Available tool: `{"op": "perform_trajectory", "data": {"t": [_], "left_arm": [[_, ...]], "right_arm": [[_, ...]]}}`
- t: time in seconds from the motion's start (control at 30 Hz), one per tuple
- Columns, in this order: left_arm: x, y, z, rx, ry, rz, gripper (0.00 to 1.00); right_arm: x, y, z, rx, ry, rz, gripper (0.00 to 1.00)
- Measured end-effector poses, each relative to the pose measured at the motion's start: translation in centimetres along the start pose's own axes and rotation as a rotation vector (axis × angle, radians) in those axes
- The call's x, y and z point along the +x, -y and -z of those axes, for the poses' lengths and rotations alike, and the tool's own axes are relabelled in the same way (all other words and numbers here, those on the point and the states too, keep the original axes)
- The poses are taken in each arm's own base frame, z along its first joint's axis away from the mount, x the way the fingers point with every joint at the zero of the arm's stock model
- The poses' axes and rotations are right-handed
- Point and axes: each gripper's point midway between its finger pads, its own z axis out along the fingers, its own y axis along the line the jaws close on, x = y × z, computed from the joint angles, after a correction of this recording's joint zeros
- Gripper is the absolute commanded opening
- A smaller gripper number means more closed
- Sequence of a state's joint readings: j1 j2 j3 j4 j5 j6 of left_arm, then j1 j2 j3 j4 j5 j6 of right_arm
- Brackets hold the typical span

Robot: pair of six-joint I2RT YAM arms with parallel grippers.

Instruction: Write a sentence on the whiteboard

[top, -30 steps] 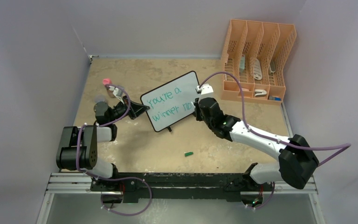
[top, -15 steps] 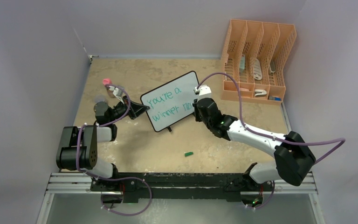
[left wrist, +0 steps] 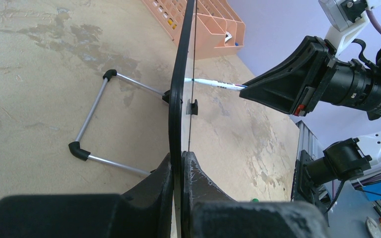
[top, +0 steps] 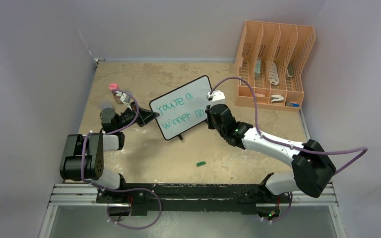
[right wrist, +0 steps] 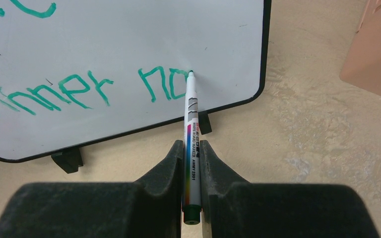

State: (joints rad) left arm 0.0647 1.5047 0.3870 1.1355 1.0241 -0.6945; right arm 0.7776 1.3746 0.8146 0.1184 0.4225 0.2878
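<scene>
The whiteboard [top: 201,86] stands tilted on the tan table, black-framed, with little black feet [right wrist: 67,160]. My left gripper [top: 151,116] is shut on its left edge; in the left wrist view the board [left wrist: 180,74] runs edge-on between the jaws [left wrist: 181,157]. The sentence [top: 177,103] is teal lettering in two lines; the lower line [right wrist: 74,89] reads "winner no". My right gripper [right wrist: 192,145] is shut on a white marker [right wrist: 191,119], whose tip touches the board just right of the last letter. That gripper [top: 209,113] sits at the board's right edge.
An orange file rack [top: 273,64] stands at the back right, close behind the right arm. A green cap [top: 201,163] lies on the table in front of the board. A pink object [top: 113,87] sits behind the left gripper. The board's wire stand [left wrist: 94,119] props it from behind.
The right arm's elbow and forearm shifted a little to the left early in the second, with the marker staying at the board. The left gripper and the board have not moved.
</scene>
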Motion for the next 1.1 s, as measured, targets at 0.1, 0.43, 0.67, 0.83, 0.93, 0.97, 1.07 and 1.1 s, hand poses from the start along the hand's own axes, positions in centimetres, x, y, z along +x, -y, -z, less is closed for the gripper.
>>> {"op": "perform_trajectory", "data": {"t": [0.1,0.43,0.67,0.83,0.93,0.97,1.07,1.1], "left_arm": [[0.0,0.0,0.0,0.000,0.000,0.000,0.00],[0.0,0.0,0.0,0.000,0.000,0.000,0.00],[0.0,0.0,0.0,0.000,0.000,0.000,0.00],[0.0,0.0,0.0,0.000,0.000,0.000,0.00],[0.0,0.0,0.0,0.000,0.000,-0.001,0.00],[0.0,0.0,0.0,0.000,0.000,0.000,0.00],[0.0,0.0,0.0,0.000,0.000,-0.001,0.00],[0.0,0.0,0.0,0.000,0.000,-0.001,0.00]], "right_arm": [[0.1,0.0,0.0,0.001,-0.003,-0.005,0.00],[1.8,0.4,0.0,0.013,-0.043,-0.008,0.00],[2.2,0.5,-0.1,0.017,-0.054,-0.004,0.00],[2.2,0.5,-0.2,0.020,-0.052,-0.002,0.00],[2.1,0.6,-0.2,0.020,-0.049,0.001,0.00],[2.1,0.6,-0.2,0.020,-0.048,0.001,0.00],[1.8,0.6,-0.3,0.021,-0.041,0.003,0.00],[1.7,0.7,-0.3,0.022,-0.038,0.004,0.00]]}}
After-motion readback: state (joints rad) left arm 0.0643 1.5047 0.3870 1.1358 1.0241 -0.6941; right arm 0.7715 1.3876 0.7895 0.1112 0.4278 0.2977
